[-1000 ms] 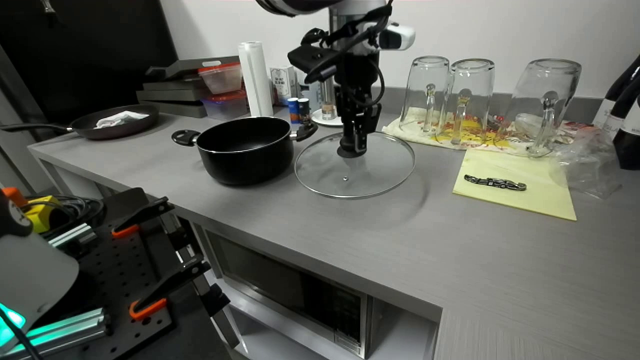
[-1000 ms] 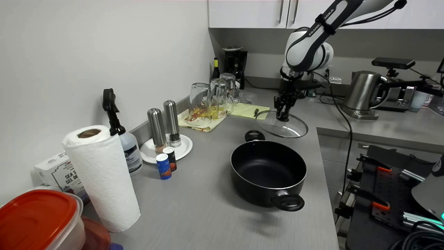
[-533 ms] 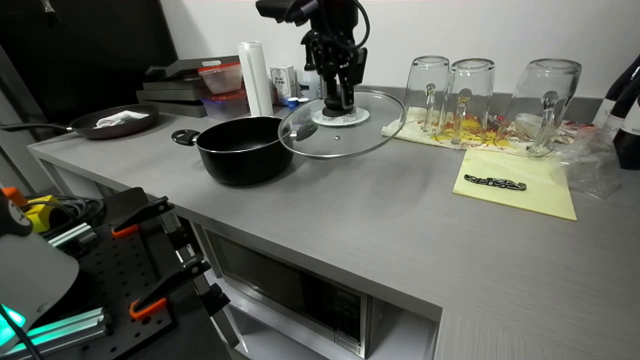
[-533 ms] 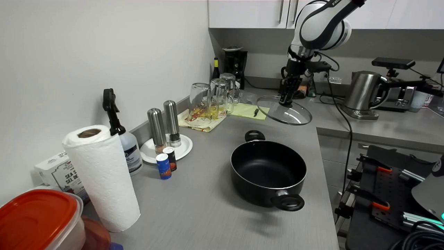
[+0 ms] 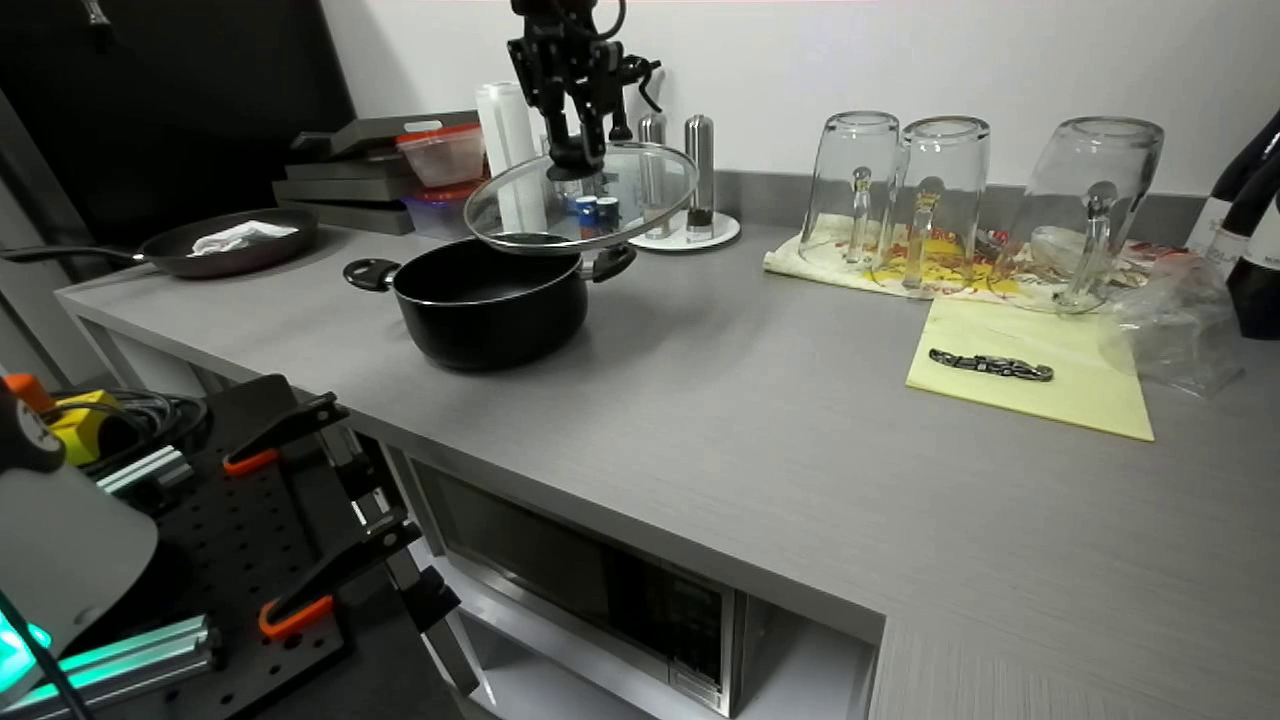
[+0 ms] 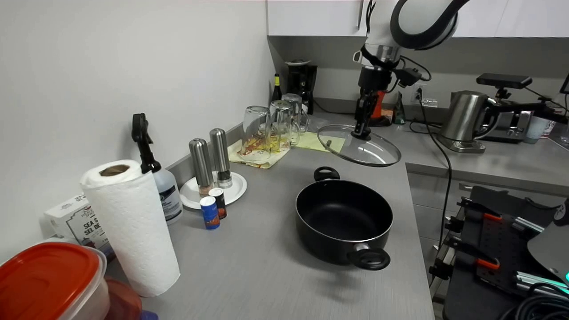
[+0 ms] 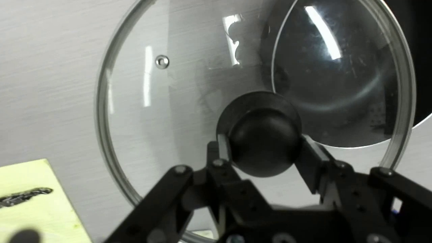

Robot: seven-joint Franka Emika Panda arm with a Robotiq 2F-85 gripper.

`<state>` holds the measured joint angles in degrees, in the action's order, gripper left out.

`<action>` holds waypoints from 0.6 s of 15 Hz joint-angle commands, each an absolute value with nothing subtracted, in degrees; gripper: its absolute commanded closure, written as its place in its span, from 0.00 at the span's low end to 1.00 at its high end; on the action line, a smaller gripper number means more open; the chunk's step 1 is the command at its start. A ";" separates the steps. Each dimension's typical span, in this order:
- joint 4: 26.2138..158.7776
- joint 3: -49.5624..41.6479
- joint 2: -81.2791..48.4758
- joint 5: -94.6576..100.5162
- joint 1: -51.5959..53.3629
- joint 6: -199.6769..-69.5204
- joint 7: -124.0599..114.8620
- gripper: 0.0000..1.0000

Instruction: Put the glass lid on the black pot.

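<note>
The glass lid (image 5: 590, 222) hangs in the air, slightly tilted, above the counter and partly over the pot's edge. It also shows in an exterior view (image 6: 371, 150) and fills much of the wrist view (image 7: 199, 87). My gripper (image 5: 577, 150) is shut on the lid's black centre knob, one finger on each side, as the wrist view (image 7: 265, 145) shows. The black pot (image 5: 490, 315) stands upright and uncovered on the counter, and also shows in an exterior view (image 6: 342, 222). In the wrist view part of the pot (image 7: 423, 67) shows beyond and through the lid.
Several upside-down glass mugs (image 5: 925, 200) stand on a cloth. A yellow sheet (image 5: 1060, 390) holds a small dark item. Steel mills (image 6: 201, 164), small shakers (image 6: 210, 214), a paper towel roll (image 6: 133, 231) and a spray bottle (image 6: 166, 193) stand along the wall. A frying pan (image 5: 230, 245) lies beyond the pot.
My gripper has lifted the glass lid from low over the counter beside the pot and carried it up and toward the pot. The pot has not moved.
</note>
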<state>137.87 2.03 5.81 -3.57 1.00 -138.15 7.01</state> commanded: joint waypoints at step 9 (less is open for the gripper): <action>135.60 7.91 2.19 0.56 7.66 -134.95 6.58 0.75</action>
